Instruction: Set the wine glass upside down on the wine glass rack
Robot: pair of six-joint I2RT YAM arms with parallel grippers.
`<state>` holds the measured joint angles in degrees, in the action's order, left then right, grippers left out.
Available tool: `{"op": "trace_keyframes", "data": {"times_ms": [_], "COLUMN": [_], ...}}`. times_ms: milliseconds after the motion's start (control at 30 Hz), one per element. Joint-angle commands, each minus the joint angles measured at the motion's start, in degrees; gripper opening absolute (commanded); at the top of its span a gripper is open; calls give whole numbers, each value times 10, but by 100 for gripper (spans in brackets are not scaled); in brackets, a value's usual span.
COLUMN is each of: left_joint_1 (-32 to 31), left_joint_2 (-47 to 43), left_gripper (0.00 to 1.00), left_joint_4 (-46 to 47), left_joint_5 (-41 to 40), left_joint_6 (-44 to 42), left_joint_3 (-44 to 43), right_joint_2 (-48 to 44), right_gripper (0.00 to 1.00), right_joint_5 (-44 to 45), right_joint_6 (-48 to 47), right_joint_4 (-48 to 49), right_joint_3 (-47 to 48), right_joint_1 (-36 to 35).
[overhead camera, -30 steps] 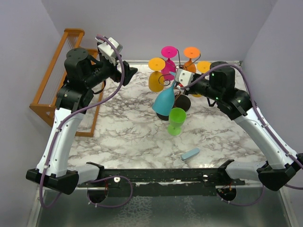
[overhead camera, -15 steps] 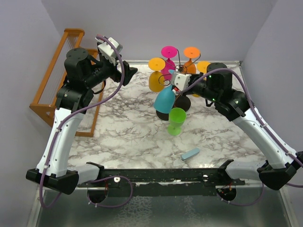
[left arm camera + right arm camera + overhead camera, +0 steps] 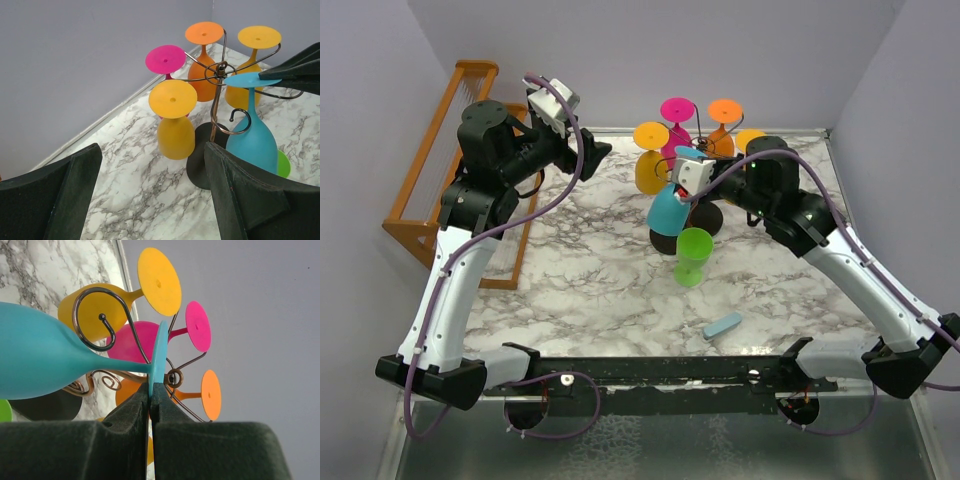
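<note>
Your right gripper (image 3: 686, 160) is pinched tight on the foot of the blue glass (image 3: 667, 210). From above, the glass hangs bowl-down with its foot uppermost, right against the near-left side of the rack (image 3: 708, 218), and its bowl is low beside the rack's black base. Your left gripper (image 3: 590, 150) is well off to the left with its jaws wide and nothing in them, so the right arm is the one to finish this.

From the left wrist, the blue glass (image 3: 252, 142) stands nearly upright. Its foot is level with the tops of the wire arms, and its stem is just to the right of the twisted post (image 3: 215, 107). A curled hook (image 3: 241, 122) crosses in front of the stem.

From the right wrist, your fingers (image 3: 131, 412) clamp the rim of the foot edge-on, and the stem runs straight away from you to the left. The hook's curl (image 3: 95, 315) overlaps the neck of the bowl. I can't tell whether the stem is already in the slot. The move depends on getting the stem between the wires so the foot rests on top.
</note>
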<state>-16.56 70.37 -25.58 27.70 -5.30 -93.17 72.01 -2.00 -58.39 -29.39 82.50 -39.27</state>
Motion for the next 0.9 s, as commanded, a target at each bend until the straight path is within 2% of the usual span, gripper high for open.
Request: {"op": "trace_keyframes", "data": {"times_ms": [0, 867], "left_joint_1": [4, 4], "left_joint_2": [-1, -3], "left_gripper": [86, 86], "left_joint_4": [16, 17], "left_joint_5": [17, 19], "left_joint_6": [7, 6], "left_joint_3": [4, 15], "right_joint_2": [4, 26], "right_gripper": [1, 1], "right_joint_5": [28, 65], "right_joint_6": [-7, -20], "right_joint_4": [39, 107], "right_joint_3": [-7, -29], "right_joint_1": [-8, -27]}}
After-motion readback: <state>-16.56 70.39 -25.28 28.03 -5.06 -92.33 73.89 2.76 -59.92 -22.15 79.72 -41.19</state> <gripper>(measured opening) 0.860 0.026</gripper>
